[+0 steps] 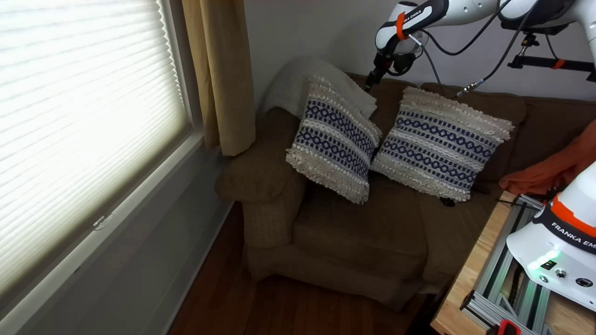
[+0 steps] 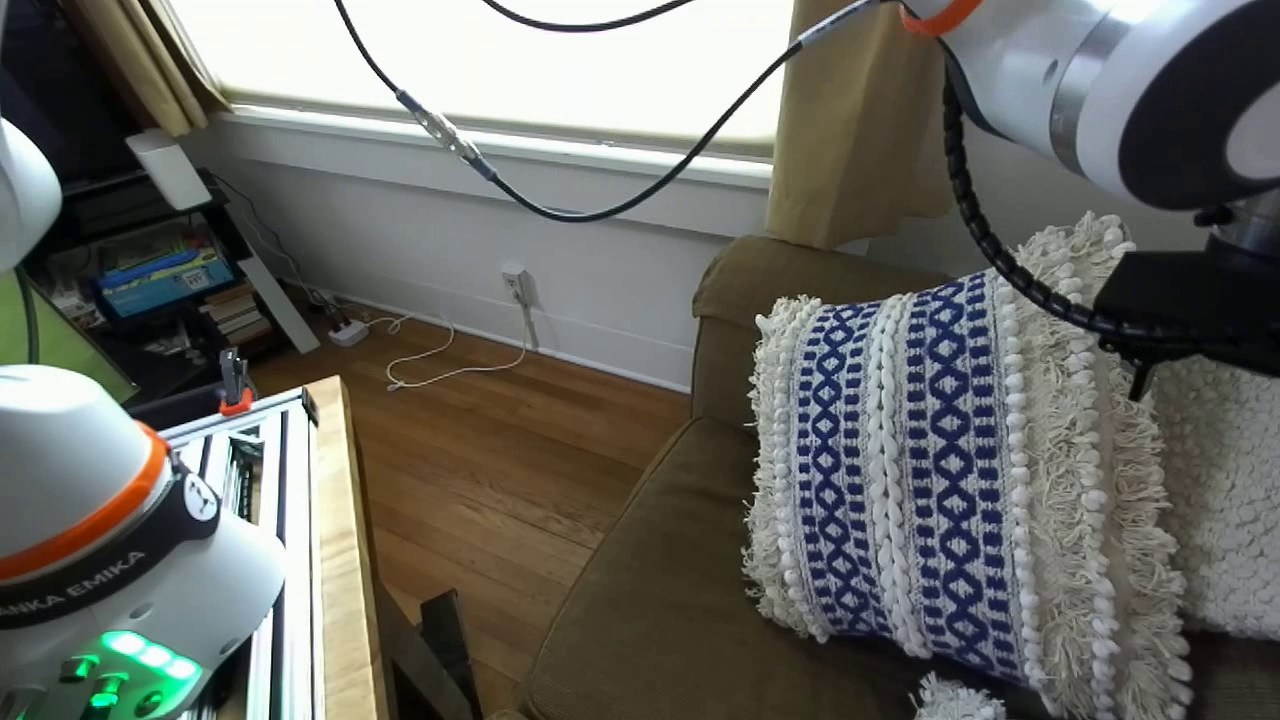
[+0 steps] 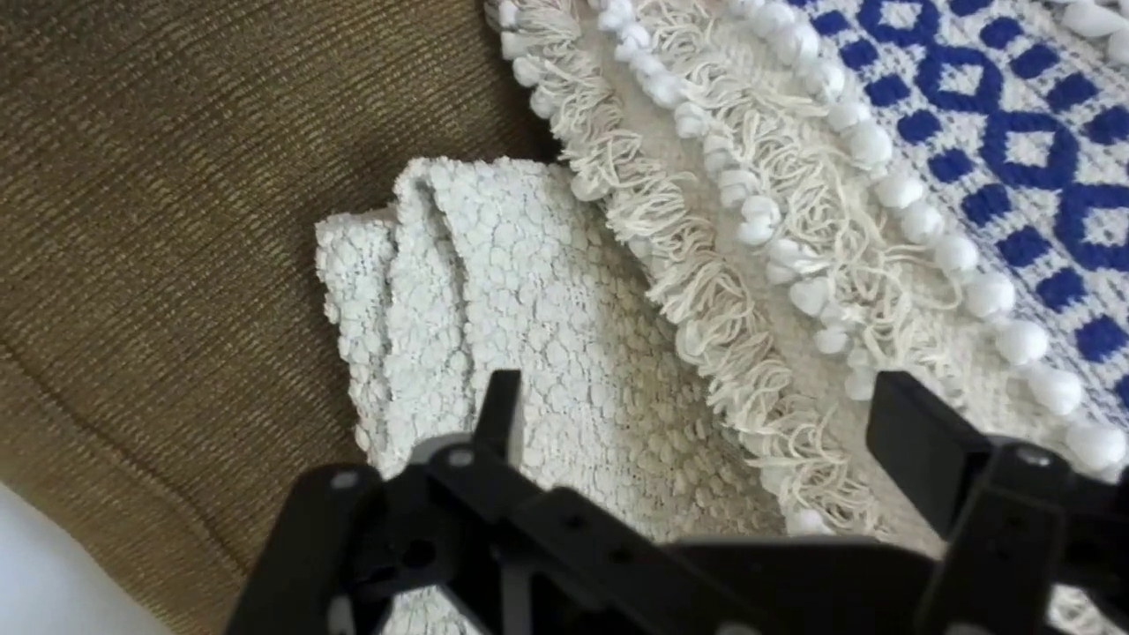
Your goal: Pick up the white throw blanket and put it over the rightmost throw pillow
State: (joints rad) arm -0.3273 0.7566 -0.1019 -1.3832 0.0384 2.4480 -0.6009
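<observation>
Blanket (image 3: 547,335) at 10 o'clock of the end effector (image 3: 710,428), ungrasped

Blanket: draped over the back corner of the sofa (image 1: 358,232); in an exterior view, at 11 o'clock from and behind the corner pillow (image 1: 335,139). In the wrist view, its folded end lies toward 10 o'clock from the gap between the fingers (image 3: 926,454). Folds run roughly 11 to 5 o'clock, alongside the pillow's fringe (image 3: 706,300).

End effector: fingers well apart, nothing clamped. In the wrist view the 9 o'clock finger overlaps blanket, the 3 o'clock finger overlaps corner pillow; contact cannot be told. Single arm (image 1: 433,18), so no choice of reach. Judgement: next move probably needs a shift toward 9 or 10 o'clock to straddle the folded end; otherwise fringe may be pinched too.

Materials: blanket off-white, pebbly, layered at its end; should bunch readily. Corner pillow squarish, navy geometric bands, rows of white bobbles, looped fringe. Right pillow (image 1: 442,139): matching pattern, at 4 o'clock from the blanket. Sofa brown, ribbed weave. Farther out, at 9 o'clock from the blanket: tan curtain (image 1: 233,79), hanging in pleats.
</observation>
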